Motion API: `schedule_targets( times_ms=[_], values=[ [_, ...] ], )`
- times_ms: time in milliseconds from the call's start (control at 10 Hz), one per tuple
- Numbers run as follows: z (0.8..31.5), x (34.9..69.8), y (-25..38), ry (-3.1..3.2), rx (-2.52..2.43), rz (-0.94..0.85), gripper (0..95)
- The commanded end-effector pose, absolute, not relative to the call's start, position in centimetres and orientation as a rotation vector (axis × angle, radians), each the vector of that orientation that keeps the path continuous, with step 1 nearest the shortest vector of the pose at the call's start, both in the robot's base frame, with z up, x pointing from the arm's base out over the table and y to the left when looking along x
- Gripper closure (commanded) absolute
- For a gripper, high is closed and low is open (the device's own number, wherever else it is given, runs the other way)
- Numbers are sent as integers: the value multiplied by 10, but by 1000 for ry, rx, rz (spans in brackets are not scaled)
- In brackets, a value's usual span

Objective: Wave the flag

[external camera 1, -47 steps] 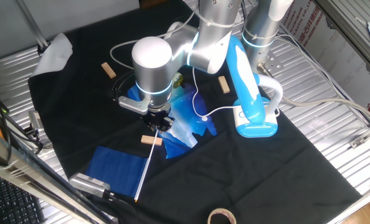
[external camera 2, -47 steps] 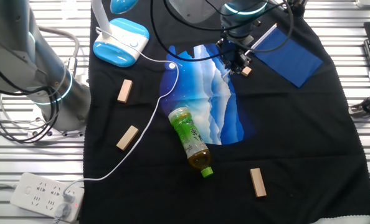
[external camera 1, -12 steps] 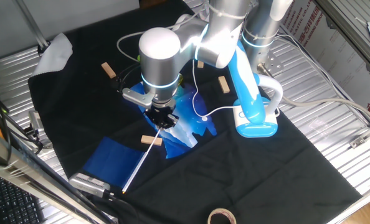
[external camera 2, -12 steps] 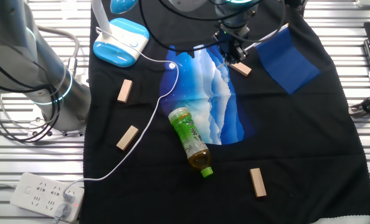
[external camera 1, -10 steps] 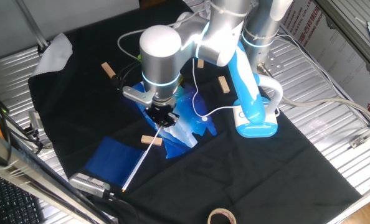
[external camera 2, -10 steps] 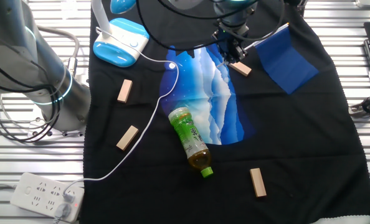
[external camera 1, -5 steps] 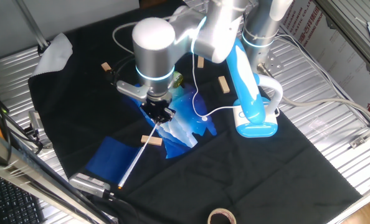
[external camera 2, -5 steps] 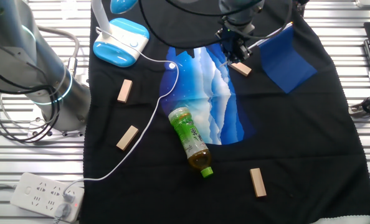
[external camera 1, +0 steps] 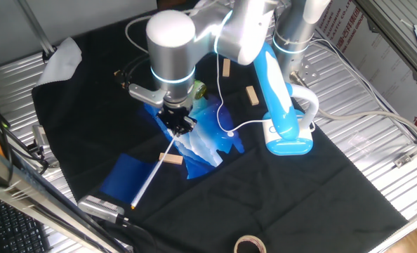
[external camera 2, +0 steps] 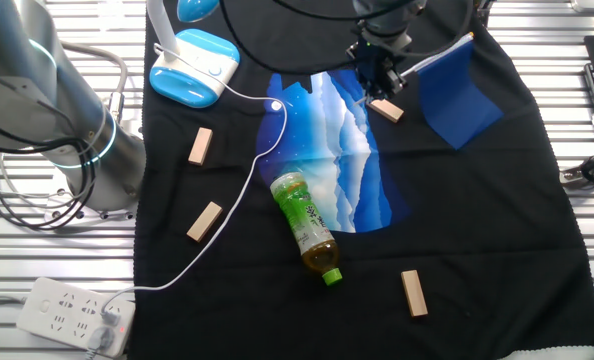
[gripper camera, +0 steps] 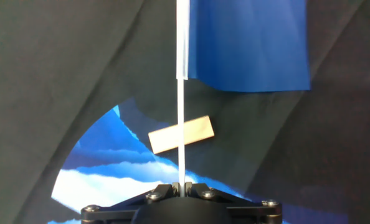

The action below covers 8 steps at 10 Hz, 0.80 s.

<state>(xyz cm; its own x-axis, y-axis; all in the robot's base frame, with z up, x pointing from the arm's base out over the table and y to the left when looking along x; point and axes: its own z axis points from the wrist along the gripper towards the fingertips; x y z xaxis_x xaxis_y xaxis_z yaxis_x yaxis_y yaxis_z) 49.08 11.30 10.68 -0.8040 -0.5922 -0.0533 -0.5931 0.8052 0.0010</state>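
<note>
The tool (external camera 1: 178, 125) is clenched on the thin white stick of the flag (external camera 1: 128, 177), gripping it at the stick's near end. In the hand view the stick runs straight out from between the closed fingers, with the dark-blue cloth hanging to one side of it. The flag (external camera 2: 455, 88) is lifted off the black-draped counter (external camera 2: 477, 230) and slants away from the tool. Just below the stick lies a small wooden block (gripper camera: 181, 134), beside the blue-and-white plastic bag (external camera 2: 342, 160). A green bottle (external camera 2: 305, 224) lies near the bag's edge.
</note>
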Motion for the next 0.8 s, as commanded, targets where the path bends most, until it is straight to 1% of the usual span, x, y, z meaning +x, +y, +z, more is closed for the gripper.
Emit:
schedule_targets(
  times_ms=[100,800],
  values=[
    [112,490,113,2939,-957,24,950],
    [135,482,113,2944,-934,24,950]
  ],
)
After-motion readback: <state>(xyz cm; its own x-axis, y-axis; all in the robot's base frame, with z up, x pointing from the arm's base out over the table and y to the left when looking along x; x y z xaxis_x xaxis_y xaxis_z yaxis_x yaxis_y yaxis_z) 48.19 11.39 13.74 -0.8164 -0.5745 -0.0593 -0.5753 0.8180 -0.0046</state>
